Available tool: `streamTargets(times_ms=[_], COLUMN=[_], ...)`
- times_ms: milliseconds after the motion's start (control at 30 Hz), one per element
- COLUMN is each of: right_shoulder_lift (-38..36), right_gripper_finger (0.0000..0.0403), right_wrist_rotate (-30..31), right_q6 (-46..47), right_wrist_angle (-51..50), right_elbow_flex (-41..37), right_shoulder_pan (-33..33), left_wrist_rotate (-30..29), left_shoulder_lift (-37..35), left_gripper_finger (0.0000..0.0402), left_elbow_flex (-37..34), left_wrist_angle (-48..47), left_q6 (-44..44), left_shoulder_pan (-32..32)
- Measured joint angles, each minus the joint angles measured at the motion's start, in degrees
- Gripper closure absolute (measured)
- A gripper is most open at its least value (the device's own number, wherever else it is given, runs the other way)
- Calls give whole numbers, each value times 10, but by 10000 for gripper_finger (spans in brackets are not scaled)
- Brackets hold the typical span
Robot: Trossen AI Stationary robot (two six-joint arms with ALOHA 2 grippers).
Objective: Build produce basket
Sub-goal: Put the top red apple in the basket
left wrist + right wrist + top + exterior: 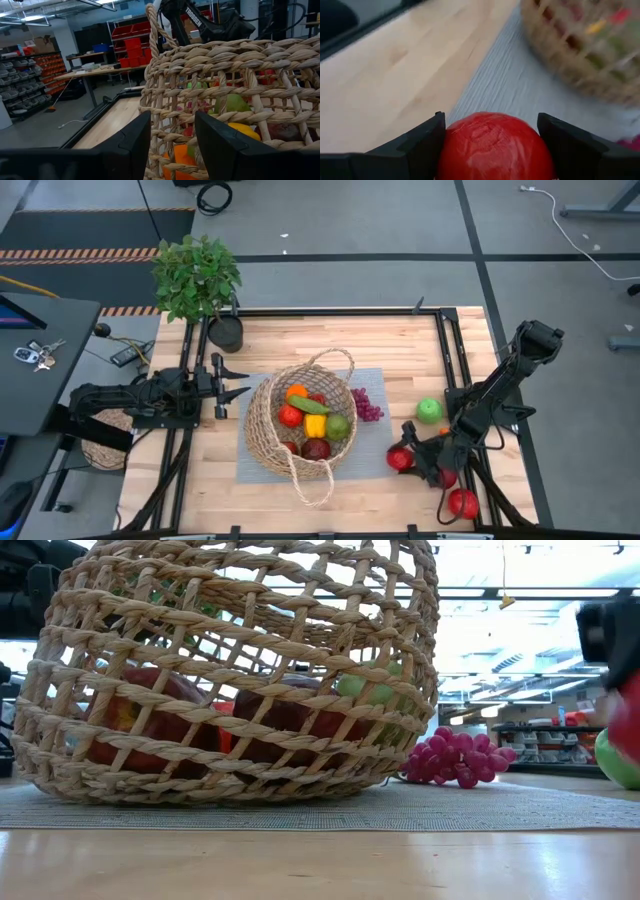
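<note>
Basket (262,425): tan open-weave wicker, two loop handles, at centre frame in the high view, standing on a grey mat (372,435) laid on the wood surface (330,340).

Contents, seen from above: orange (297,392), green vegetable (311,404), red fruit (290,417), yellow pepper (315,425), pear (338,427), dark red apple (316,448). In the low view two red apples show through the weave at the basket's lower part.

Grapes (366,405): purple bunch on the mat, just beside the basket on its right in the high view; also at right of the basket in the low view (456,757).

Green apple (429,410): on the surface, right of the grapes, apart from them.

Red apple (400,458): lower right of the basket, held between the fingers of the right gripper (408,445); the right wrist view shows the fingers closed on either side of it, with mat and basket beyond.

Second red apple (462,502): on the surface near the lower right corner of the frame, apart from the gripper.

Left gripper (237,380): left of the basket, close to its rim, fingers partly open with nothing between them; its wrist view looks straight at the basket wall.

Potted plant (198,278): upper left of the surface, dark pot.

Keys (33,354): on a dark side table at far left.
</note>
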Motion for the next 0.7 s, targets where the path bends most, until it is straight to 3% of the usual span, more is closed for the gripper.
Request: streamTargets(times_ms=[533, 700], right_shoulder_lift=[-1, -1], right_gripper_finger=[92, 92], right_wrist_rotate=[288, 296], right_q6=[-308, -412], right_wrist_angle=[20, 132], right_elbow_flex=[106, 134], right_shoulder_pan=[-14, -46], left_wrist_rotate=[0, 0], left_shoulder_lift=[0, 0], left_gripper_finger=[241, 241], left_elbow_flex=[0, 0], left_wrist_angle=[0, 0], left_q6=[0, 0], left_shoulder_pan=[0, 0])
